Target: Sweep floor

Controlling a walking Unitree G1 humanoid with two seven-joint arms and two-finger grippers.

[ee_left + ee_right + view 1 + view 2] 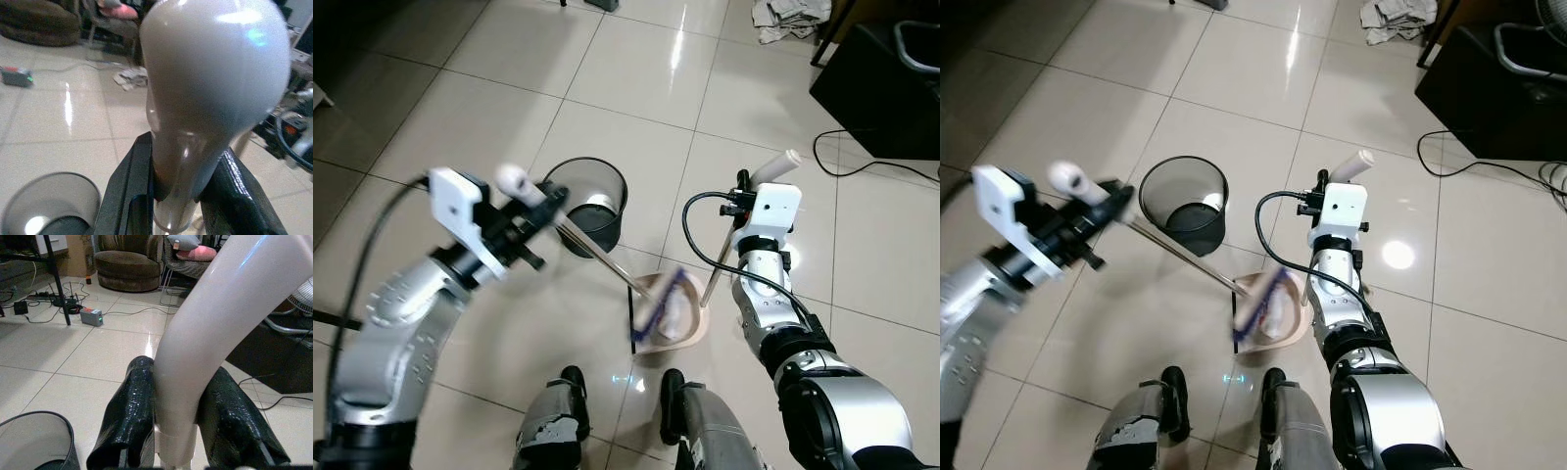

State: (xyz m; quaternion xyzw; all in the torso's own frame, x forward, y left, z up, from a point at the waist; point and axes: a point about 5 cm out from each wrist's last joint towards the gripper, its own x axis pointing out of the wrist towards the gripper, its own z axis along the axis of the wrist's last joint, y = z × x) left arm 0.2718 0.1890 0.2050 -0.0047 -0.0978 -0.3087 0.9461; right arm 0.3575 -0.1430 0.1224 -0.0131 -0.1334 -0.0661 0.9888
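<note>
My left gripper [530, 217] is clenched on the pale knob of the broom handle [592, 249], and my right gripper [745, 192] is clamped round the curved white grip of the dustpan handle [775, 167]. The broom head [658, 305] is blurred, its blue bristles lying across the dustpan [680, 328] on the tiled floor [636, 69] just in front of my feet, with something pale, perhaps swept-up litter, lying in the pan. I judge I am in the gathering stage: brushing dirt into the pan, with emptying into the black mesh bin [588, 204] just beside it not yet done. A crumpled cloth [788, 18] lies well apart near the floor's far edge. I can read no brand, label or writing anywhere.
</note>
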